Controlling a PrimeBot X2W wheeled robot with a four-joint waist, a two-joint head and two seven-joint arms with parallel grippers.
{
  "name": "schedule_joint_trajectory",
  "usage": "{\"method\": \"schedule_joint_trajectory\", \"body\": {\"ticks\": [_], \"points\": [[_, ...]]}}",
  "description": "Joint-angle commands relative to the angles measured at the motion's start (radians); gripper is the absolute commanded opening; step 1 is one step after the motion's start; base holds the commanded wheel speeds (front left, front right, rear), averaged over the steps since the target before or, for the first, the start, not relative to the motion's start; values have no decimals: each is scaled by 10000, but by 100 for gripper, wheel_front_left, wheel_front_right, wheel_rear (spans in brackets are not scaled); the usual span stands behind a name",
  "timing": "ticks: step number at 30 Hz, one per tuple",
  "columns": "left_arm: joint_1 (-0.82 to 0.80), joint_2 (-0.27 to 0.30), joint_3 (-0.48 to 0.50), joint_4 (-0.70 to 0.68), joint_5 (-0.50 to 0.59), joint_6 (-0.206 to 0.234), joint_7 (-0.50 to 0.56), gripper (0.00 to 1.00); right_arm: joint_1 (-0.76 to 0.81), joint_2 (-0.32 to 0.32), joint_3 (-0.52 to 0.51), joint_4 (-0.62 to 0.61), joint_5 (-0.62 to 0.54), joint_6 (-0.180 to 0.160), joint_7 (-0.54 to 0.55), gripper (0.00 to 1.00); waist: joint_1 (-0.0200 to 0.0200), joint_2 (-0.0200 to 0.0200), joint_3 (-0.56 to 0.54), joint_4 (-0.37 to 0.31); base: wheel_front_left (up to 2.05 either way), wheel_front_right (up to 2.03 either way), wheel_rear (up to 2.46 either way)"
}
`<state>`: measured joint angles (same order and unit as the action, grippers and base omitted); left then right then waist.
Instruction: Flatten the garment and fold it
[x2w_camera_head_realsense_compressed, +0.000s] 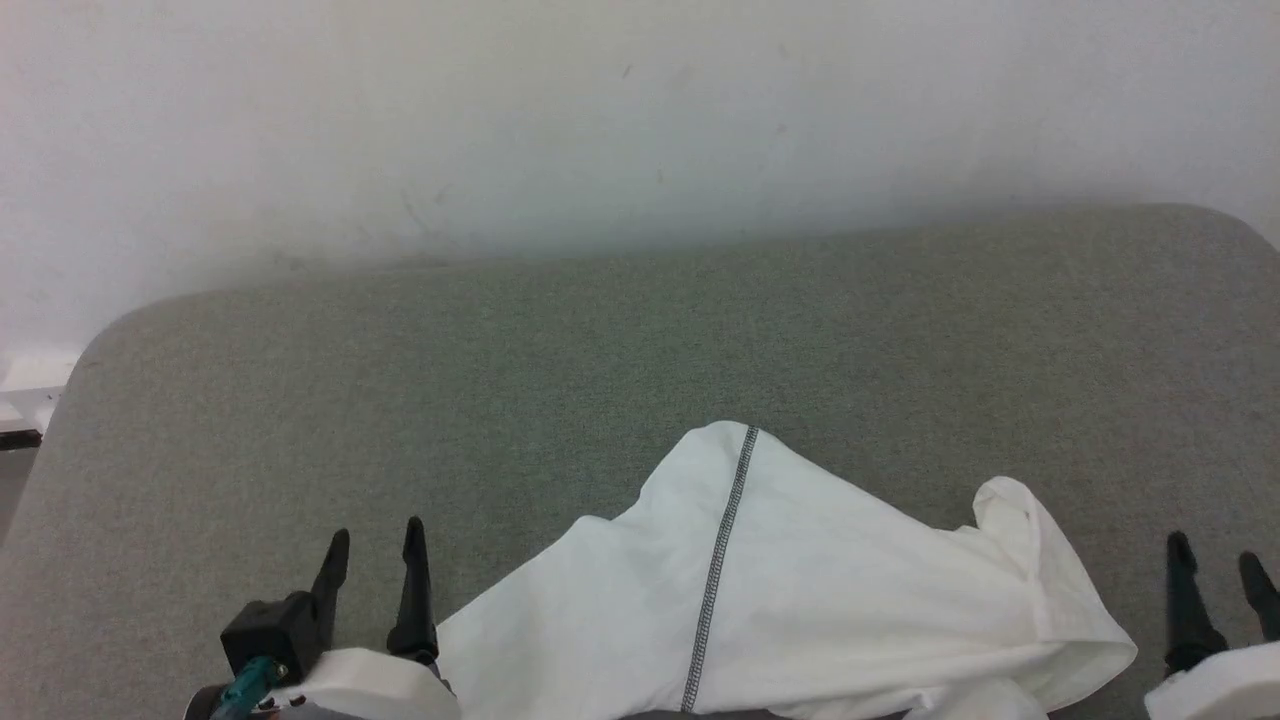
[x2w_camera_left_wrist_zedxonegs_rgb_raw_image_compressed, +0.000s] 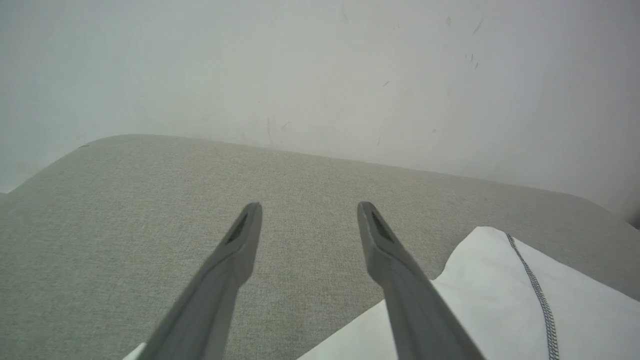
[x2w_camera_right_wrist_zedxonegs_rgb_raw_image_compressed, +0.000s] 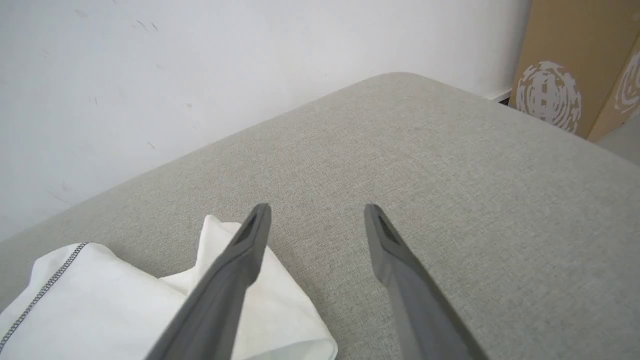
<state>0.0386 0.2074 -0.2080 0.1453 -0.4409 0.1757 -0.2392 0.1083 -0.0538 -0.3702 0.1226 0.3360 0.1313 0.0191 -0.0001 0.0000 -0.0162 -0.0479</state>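
The garment (x2w_camera_head_realsense_compressed: 800, 600), white with a grey stitched seam, lies bunched in a heap at the near edge of the grey fabric surface (x2w_camera_head_realsense_compressed: 600, 350). Its seam runs up to a raised fold. To its left my left gripper (x2w_camera_head_realsense_compressed: 378, 535) stands open and holds nothing. In the left wrist view that gripper (x2w_camera_left_wrist_zedxonegs_rgb_raw_image_compressed: 309, 206) hovers over bare fabric, the garment (x2w_camera_left_wrist_zedxonegs_rgb_raw_image_compressed: 500, 300) off to the lower right. My right gripper (x2w_camera_head_realsense_compressed: 1215, 548) is open at the garment's right edge. The right wrist view shows the right gripper (x2w_camera_right_wrist_zedxonegs_rgb_raw_image_compressed: 318, 207) empty, with the garment (x2w_camera_right_wrist_zedxonegs_rgb_raw_image_compressed: 125, 300) beside its left finger.
A white wall (x2w_camera_head_realsense_compressed: 640, 120) rises directly behind the grey surface, whose far corners are rounded. A brown cardboard box (x2w_camera_right_wrist_zedxonegs_rgb_raw_image_compressed: 575, 65) with a pale printed mark stands past the surface's right end. Bare fabric stretches beyond the garment toward the wall.
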Motion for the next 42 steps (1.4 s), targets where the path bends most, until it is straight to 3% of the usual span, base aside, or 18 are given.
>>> {"method": "schedule_joint_trajectory", "body": {"ticks": [1,7,15,21,27,34,39,40,42], "points": [[80,48,-23,17,-41,-3,25,100,-11,33,191,-155,-245,-6,-83,100,1,0,-83,-18,0,0,0],[60,121,-124,51,-24,13,190,100,406,15,2420,-1770,-1557,-6,-5,100,1,0,-332,-139,0,0,0],[-398,146,-704,78,150,-266,689,100,1039,-188,4141,-3009,-1665,-6,496,100,1,0,-331,-227,0,0,0],[-2536,-304,-1876,757,266,-1250,2027,100,979,-375,4563,-3460,-1618,-6,707,100,1,0,222,-477,0,0,0],[-4840,-741,-2732,2864,210,-2234,3807,100,547,-368,4820,-3557,-1549,-6,657,100,1,0,831,-1018,0,0,0],[-5978,-532,-3531,5552,353,-2755,5681,100,341,-317,5059,-3452,-1552,-6,560,100,1,0,1127,-1691,0,0,0],[-6079,-356,-4199,6730,362,-2961,6947,100,392,-251,5057,-3351,-1464,-6,487,100,1,0,1167,-1833,0,0,0],[-6060,-372,-4365,6871,309,-2995,7229,90,396,-240,5046,-3341,-1454,-6,464,100,1,0,1166,-1826,0,0,0],[-6024,-419,-4724,6993,180,-3039,7648,0,386,-207,5036,-3359,-1400,-6,417,100,1,0,1170,-1773,0,0,0]]}}
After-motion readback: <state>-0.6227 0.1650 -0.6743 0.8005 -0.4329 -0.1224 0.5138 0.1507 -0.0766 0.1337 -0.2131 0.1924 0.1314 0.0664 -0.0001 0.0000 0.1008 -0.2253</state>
